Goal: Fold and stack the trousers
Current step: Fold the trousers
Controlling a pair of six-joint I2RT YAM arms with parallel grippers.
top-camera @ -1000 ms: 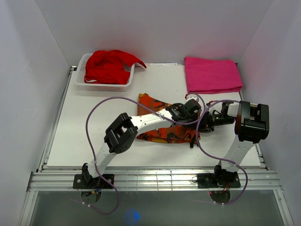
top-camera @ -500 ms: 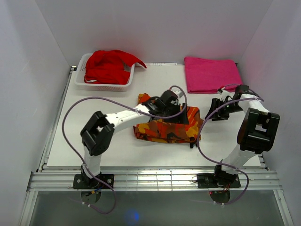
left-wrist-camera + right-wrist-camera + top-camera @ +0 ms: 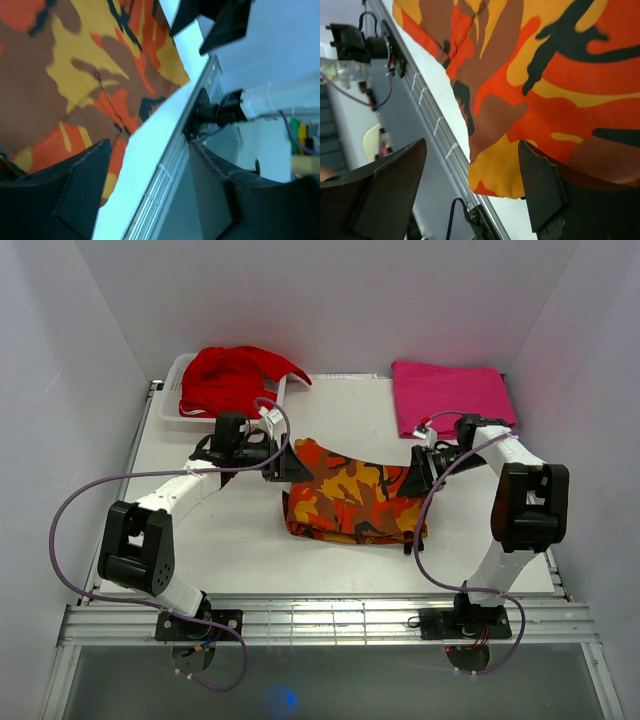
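With jaws spread wide and nothing held, the left gripper point(image 3: 288, 462) hung just beside the far left edge of the trousers point(image 3: 350, 502), and the right gripper point(image 3: 415, 472) just beside their far right edge. The trousers lay folded mid-table point(image 3: 220, 540). Only the wrist views showed the empty gaps. Farther back sat a basket point(image 3: 170, 390) of red cloth point(image 3: 230, 380) on the left and a pink cloth point(image 3: 450, 398) on the right.

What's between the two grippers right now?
The folded camouflage trousers lie between the left gripper and the right gripper, clearest in the top view.
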